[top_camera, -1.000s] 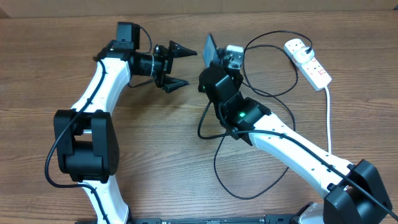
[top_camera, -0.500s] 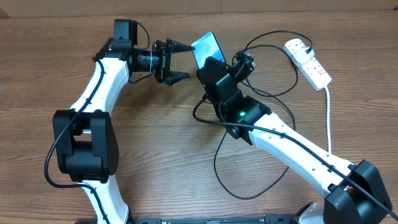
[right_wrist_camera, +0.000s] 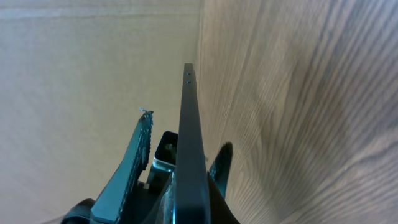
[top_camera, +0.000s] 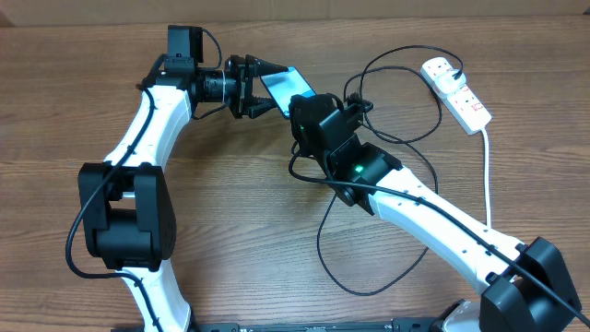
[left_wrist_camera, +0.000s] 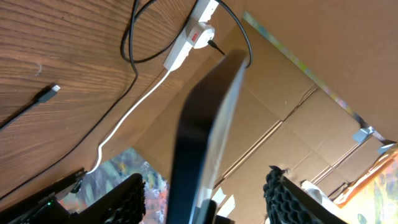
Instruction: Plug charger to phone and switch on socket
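Phone (top_camera: 277, 85) held aloft, clamped in the right gripper (top_camera: 307, 101); left gripper (top_camera: 259, 86) spread wide around its far end. If right lets go early, it falls.

From above, the phone (top_camera: 277, 85) loses its lower end behind the right arm (top_camera: 318, 122). The left wrist view cuts off the phone's base and most of the left gripper (left_wrist_camera: 204, 179) beside it. Beyond the phone's far end, the socket (left_wrist_camera: 180, 53) is too small for me to read its switches. The right wrist view shows me the phone edge-on, screen hidden.
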